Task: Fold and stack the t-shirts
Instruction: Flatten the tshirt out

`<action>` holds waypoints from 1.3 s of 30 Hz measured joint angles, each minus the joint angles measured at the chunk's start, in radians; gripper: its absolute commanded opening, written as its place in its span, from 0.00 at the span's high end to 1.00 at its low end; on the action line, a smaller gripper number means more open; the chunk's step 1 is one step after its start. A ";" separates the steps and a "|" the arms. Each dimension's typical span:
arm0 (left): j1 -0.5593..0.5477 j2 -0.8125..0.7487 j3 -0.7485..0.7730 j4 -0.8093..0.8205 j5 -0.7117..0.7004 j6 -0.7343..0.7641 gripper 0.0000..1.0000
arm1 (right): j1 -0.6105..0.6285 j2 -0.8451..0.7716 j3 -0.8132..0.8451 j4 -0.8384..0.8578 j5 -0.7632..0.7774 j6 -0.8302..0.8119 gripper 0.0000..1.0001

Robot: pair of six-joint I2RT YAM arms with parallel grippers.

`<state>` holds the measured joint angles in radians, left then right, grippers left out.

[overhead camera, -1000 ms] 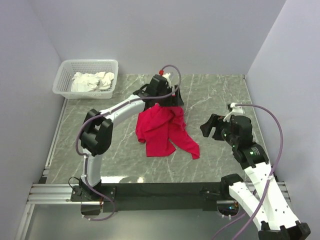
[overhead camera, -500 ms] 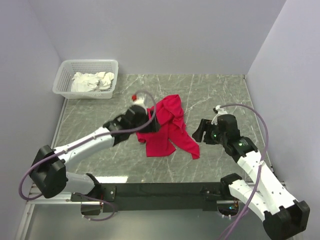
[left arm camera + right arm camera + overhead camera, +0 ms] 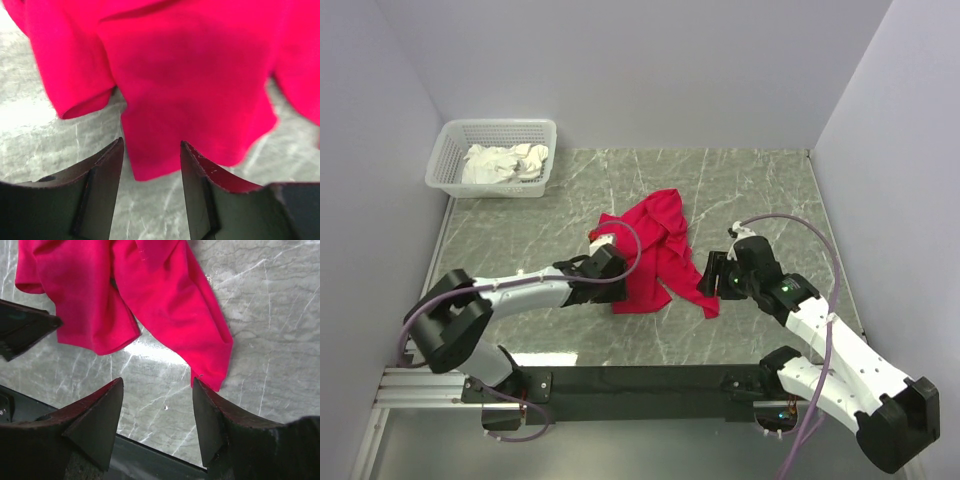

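Basket with white cloth sits back left. Left gripper is low at the crumpled red t-shirt, fingers partly spread, holding nothing. Shirt's mid table. Right gripper is by its right corner, fingers apart, empty too.

Left wrist view: red t-shirt blurred, cut off by top and side edges. Overhead view: white crumpled fabric in basket unidentifiable.
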<state>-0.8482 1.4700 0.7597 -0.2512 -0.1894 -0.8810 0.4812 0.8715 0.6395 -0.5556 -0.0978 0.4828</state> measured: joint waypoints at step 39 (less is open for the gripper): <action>-0.067 0.048 0.337 -0.427 -0.148 -0.005 0.99 | 0.078 0.244 -0.007 -0.042 0.076 0.007 0.36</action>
<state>-0.9154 1.5177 1.0966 -0.6781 -0.3370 -0.8860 0.5591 1.1156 0.6327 -0.5980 -0.0223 0.4896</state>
